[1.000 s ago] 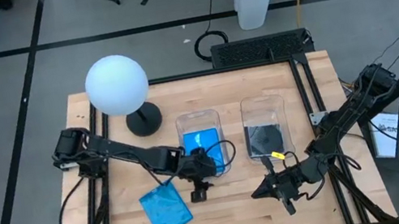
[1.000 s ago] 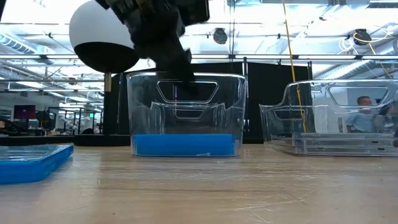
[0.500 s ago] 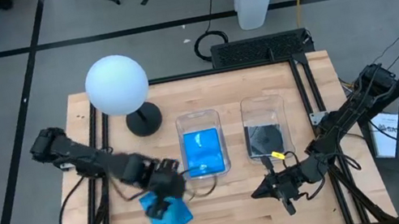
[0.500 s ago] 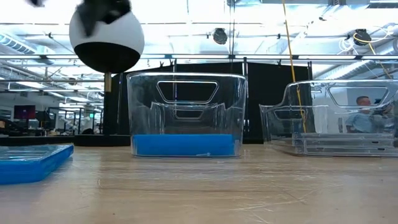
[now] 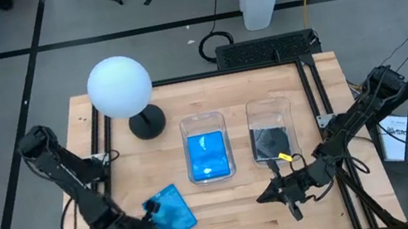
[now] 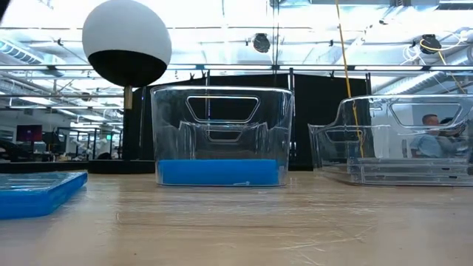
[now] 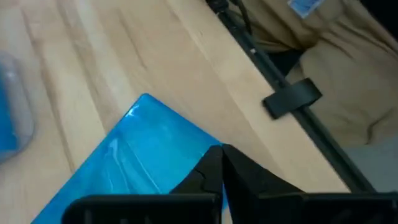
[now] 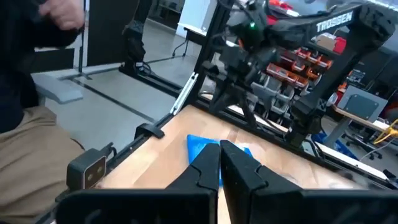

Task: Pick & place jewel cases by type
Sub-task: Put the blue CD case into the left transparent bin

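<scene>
A loose translucent blue jewel case (image 5: 172,213) lies on the wooden table near its front left; it also shows in the low view (image 6: 37,191). My left gripper (image 5: 149,223) is above that case's near-left edge, shut. Another blue case (image 5: 208,156) lies in the left clear bin (image 5: 201,118), and a dark case (image 5: 269,142) in the right clear bin (image 5: 268,103). My right gripper (image 5: 262,198) rests shut and empty near the front right, in front of the right bin. My left gripper hovers empty over the blue case's edge (image 7: 208,144) beside a corner; a thin strip of blue shows between the shut fingers (image 7: 239,177). It comes slanting down from the table's near-left side. In the low view the case lies flat on the table.
A white globe lamp (image 5: 119,87) on a black base stands at the back left. Black frame rails (image 5: 101,149) run along both table sides. Bare wood lies between the bins and the front edge. A person (image 8: 25,62) sits beyond the table's front edge.
My left gripper has gone from beside the left bin toward the table's near-left corner, passing over the loose blue case and ending up above its near-left edge. It has left the low view. The blue case lies where it did.
</scene>
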Available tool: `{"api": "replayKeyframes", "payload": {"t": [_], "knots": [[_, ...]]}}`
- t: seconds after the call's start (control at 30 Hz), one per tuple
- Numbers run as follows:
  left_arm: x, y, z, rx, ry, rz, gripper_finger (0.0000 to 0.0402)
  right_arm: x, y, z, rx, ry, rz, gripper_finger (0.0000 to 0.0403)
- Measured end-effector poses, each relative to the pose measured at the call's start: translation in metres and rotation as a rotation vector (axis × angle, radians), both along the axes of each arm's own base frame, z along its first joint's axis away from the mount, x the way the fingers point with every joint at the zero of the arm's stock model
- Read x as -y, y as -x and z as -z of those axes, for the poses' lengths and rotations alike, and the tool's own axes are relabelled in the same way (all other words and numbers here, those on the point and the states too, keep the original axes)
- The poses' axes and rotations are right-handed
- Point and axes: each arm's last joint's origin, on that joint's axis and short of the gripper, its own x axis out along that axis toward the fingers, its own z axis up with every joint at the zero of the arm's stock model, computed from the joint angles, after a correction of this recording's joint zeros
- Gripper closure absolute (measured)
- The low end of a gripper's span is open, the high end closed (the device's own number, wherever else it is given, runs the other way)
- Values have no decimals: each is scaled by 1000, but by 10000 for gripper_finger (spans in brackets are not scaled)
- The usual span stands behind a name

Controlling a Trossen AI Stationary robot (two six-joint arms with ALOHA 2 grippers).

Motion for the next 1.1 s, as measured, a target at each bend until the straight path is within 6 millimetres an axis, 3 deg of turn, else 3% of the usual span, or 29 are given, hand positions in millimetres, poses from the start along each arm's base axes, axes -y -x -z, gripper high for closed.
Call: {"api": "replayKeyframes", "payload": {"t": [0.2,0.43,0.6,0.77,0.87,0.97,1.1], "knots": [[9,23,15,168,-84,0,390,-6,-7,7,62,28,-3,396],[14,15,13,294,-17,182,397,-14,-16,1,90,15,-2,396],[-8,5,1,321,-90,138,396,-33,-36,-13,-30,85,37,396],[-36,6,-26,353,-78,87,397,-72,-60,-21,-60,231,23,397],[-47,15,-40,388,-54,94,398,-97,-67,-27,-59,332,27,397],[-54,26,-50,417,-26,87,397,-112,-65,-25,-95,457,235,397],[-66,44,-40,429,16,42,398,-127,-60,-29,-84,477,306,397]]}}
